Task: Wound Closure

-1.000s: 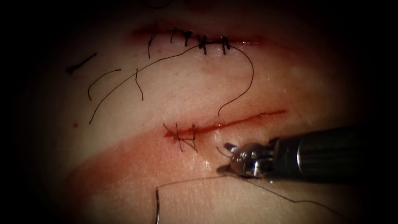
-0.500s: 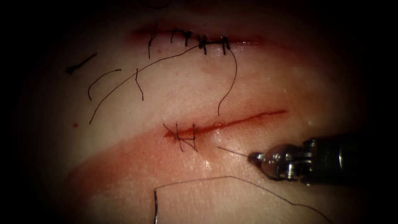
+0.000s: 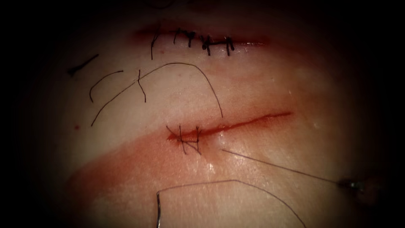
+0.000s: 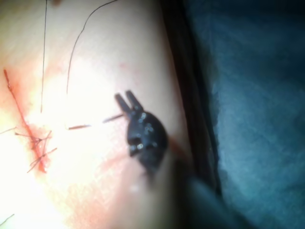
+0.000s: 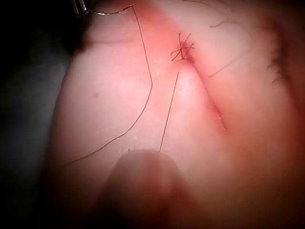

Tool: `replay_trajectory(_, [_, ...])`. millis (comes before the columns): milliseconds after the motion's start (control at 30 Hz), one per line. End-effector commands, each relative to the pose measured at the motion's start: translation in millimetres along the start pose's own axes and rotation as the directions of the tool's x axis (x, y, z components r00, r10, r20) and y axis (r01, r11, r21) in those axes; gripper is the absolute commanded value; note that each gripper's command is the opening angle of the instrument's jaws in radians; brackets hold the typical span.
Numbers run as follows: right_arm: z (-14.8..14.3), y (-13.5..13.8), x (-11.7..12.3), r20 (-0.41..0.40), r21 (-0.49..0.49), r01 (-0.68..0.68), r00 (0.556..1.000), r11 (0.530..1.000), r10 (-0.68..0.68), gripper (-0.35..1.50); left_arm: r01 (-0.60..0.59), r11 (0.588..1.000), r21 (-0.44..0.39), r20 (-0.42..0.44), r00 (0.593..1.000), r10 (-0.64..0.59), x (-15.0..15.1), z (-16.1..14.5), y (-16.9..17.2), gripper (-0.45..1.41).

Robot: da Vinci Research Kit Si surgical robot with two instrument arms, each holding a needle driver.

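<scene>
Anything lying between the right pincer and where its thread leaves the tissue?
Nothing visible. The thread runs straight from the right pincer over bare tissue to its exit just below the cut. The needle is held above the tissue lower down, clear of it. The left pincer holds the needle.

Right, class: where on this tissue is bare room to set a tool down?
Free: the tissue right of the thread arc, between the stitched upper cut and the open cut; lower left, left of the needle held above it. Crowded: cut ends upper left, and below the open cut, where the right tool holds thread taut. Left tool: holding the needle.
</scene>
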Motion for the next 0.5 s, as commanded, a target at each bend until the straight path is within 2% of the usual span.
replay_trajectory(33, [0.2,-1.0,-2.1,0.021,0.002,-0.018,1.0,1.0,0.018,-0.35,0.003,1.0,-0.003,-0.002,1.0,-0.003,-0.4,0.9,0.6,-0.45])
replay_trajectory(300, [-1.0,-1.4,-8.3,0.093,0.003,-0.046,0.995,0.999,0.045,-0.35,0.002,1.0,-0.003,-0.002,1.0,-0.002,-0.6,0.9,0.6,-0.45])
replay_trajectory(500, [-2.1,-1.0,-12.0,0.134,0.006,-0.064,0.989,0.998,0.062,-0.35,0.002,1.0,-0.003,-0.002,1.0,-0.002,-0.6,1.0,0.6,-0.45])
